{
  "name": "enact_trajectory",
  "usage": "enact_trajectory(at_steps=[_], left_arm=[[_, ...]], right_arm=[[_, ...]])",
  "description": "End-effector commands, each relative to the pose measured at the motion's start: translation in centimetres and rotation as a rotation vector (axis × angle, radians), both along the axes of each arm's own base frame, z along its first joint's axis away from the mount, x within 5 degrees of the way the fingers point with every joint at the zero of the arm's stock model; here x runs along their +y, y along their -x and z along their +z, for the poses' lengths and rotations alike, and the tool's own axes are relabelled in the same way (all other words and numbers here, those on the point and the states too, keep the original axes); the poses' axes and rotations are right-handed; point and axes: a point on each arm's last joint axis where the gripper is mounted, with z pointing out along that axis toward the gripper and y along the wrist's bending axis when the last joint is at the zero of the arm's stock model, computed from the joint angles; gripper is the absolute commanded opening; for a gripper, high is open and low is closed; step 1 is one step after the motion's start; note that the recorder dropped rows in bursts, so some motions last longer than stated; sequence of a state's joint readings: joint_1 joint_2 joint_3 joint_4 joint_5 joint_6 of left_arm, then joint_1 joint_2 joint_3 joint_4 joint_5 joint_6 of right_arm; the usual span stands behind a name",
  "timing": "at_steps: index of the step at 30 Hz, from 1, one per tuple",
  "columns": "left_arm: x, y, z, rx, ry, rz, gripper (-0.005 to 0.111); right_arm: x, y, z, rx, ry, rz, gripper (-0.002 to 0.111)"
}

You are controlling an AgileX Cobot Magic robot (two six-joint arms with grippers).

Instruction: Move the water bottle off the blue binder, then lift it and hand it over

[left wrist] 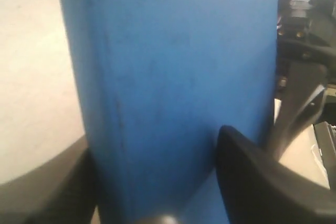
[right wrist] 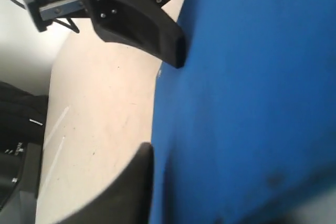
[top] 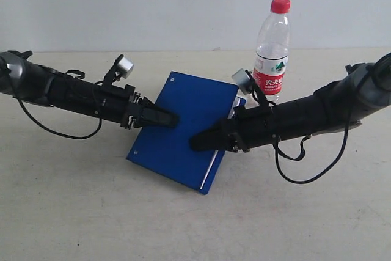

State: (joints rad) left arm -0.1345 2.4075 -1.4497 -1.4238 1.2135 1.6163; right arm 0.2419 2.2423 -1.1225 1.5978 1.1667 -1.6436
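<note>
The blue binder (top: 190,107) hangs tilted between both arms at the middle of the table. My left gripper (top: 169,118) is closing on its left edge; in the left wrist view the blue binder (left wrist: 168,66) fills the space between the two black fingers (left wrist: 252,174). My right gripper (top: 204,140) is shut on its right edge, near the white pages. In the right wrist view one finger (right wrist: 128,190) lies against the binder (right wrist: 252,93); the other is hidden behind it. The water bottle (top: 272,50) stands upright on the table behind the right arm, off the binder.
The beige table (top: 91,206) runs to a white wall at the back. Black cables loop under both arms, one by the right arm (top: 299,172). The left gripper's finger (right wrist: 142,22) shows in the right wrist view, touching the binder's far edge.
</note>
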Motion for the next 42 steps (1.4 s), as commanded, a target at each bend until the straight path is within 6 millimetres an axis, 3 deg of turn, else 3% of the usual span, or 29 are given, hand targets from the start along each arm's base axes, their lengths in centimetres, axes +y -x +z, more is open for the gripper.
enact_trajectory(at_steps=[1, 3, 5, 12, 17, 21, 24, 26, 28, 32, 35, 37, 42], left_arm=[[1.3, -0.9, 2.2, -0.069, 0.034, 0.047, 0.004], [2.3, -1.2, 3.4, -0.097, 0.035, 0.068, 0.004], [3.1, -1.4, 4.5, -0.122, 0.026, 0.077, 0.004], [4.9, -0.9, 7.6, -0.174, -0.058, 0.040, 0.004], [4.9, 0.4, 10.2, -0.219, -0.073, 0.024, 0.004], [5.0, 2.6, 13.3, -0.266, -0.080, 0.018, 0.004], [5.1, 5.2, 15.8, -0.293, -0.091, 0.019, 0.004], [5.3, 7.5, 17.9, -0.338, -0.124, 0.069, 0.004], [6.1, 9.9, 20.4, -0.426, -0.204, 0.231, 0.004], [7.0, 14.1, 23.6, -0.528, -0.248, 0.395, 0.004], [7.1, 18.2, 25.5, -0.560, -0.187, 0.454, 0.004], [6.9, 21.2, 26.6, -0.589, -0.095, 0.473, 0.004], [6.8, 26.2, 29.3, -0.700, 0.072, 0.531, 0.004]], right_arm=[[0.9, 1.2, 0.5, -0.017, -0.004, 0.132, 0.053], [0.8, 1.1, 0.3, 0.005, 0.013, 0.118, 0.066], [0.7, 1.1, 0.1, 0.008, 0.034, 0.120, 0.067], [-1.2, 1.5, -1.0, 0.051, 0.190, 0.187, 0.043], [-3.5, 0.9, -2.4, 0.169, 0.382, 0.091, 0.021], [-3.7, 1.2, -2.2, 0.217, 0.365, 0.100, 0.000], [-3.4, 1.1, -1.4, 0.196, 0.317, 0.105, 0.000], [-3.3, 0.7, 0.5, 0.134, 0.296, 0.084, 0.000], [-3.2, 0.8, 4.7, -0.005, 0.250, 0.040, 0.000], [-4.6, 4.0, 10.7, -0.258, 0.289, -0.145, 0.000], [-7.0, 9.3, 15.3, -0.489, 0.341, -0.389, 0.000], [-9.0, 13.0, 17.2, -0.610, 0.405, -0.540, 0.000], [-11.4, 16.7, 20.0, -0.721, 0.399, -0.795, 0.000]])
